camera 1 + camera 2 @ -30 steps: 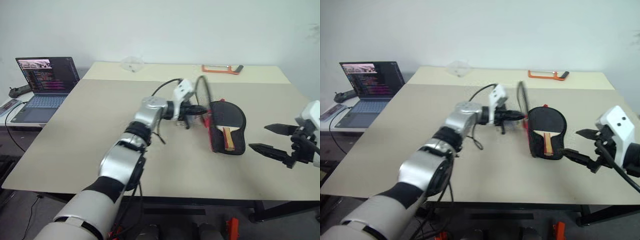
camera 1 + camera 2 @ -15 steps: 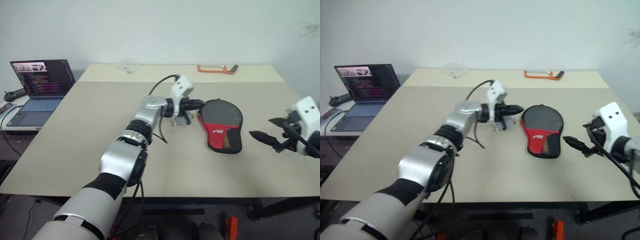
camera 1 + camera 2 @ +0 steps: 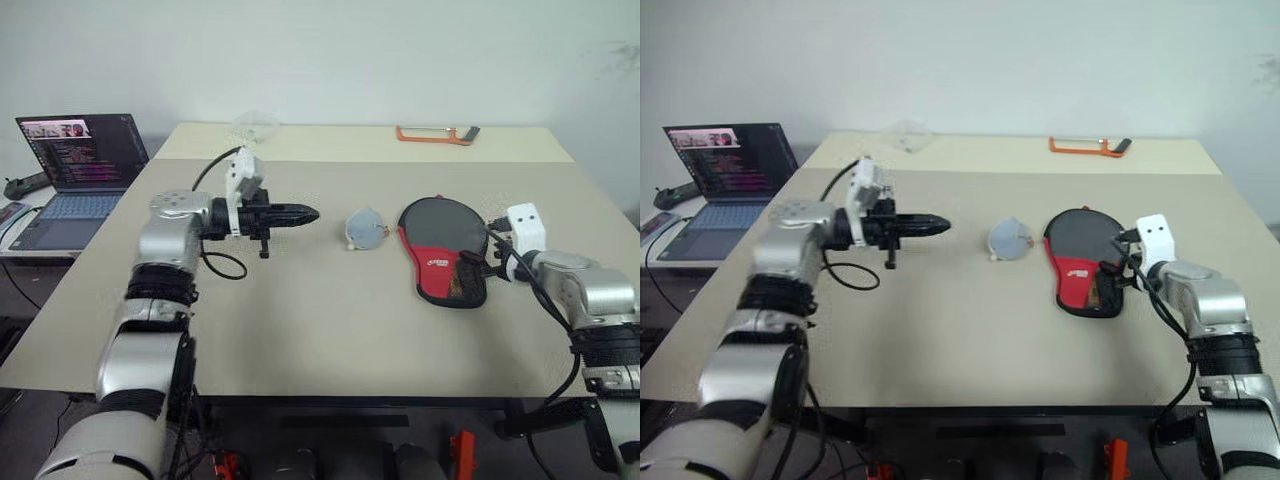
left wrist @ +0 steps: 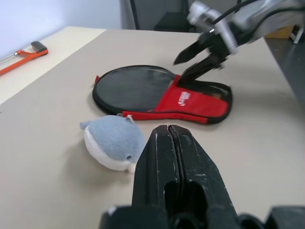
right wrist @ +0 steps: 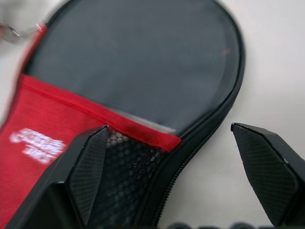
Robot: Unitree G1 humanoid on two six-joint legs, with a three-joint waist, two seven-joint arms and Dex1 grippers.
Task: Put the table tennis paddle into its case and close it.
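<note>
Seen from the head camera: case (image 3: 441, 248) lying flat and closed on the beige table (image 3: 300, 330), black round end away from the robot, red mesh end nearer; paddle hidden, cannot tell whether inside. Right gripper (image 3: 1114, 270) at the case's right edge beside the mesh panel, fingers spread wide, one over the mesh, one past the rim, holding nothing. Left gripper (image 3: 295, 214) well to the left of the case, above the table, pointing toward it, fingers pressed together and empty. Small grey-and-white plush toy (image 3: 364, 228) between left gripper and case, just beside the case's round end. Left wrist view adds the toy's whale-like shape (image 4: 114, 142) and the white logo on the red fabric. Right wrist view adds the zip line running along the case's rim (image 5: 190, 143). Behind: orange-handled saw (image 3: 437, 133) near the far table edge, clear plastic object (image 3: 255, 125) at the far left corner, open laptop (image 3: 70, 170) on a side surface, plain pale wall.
</note>
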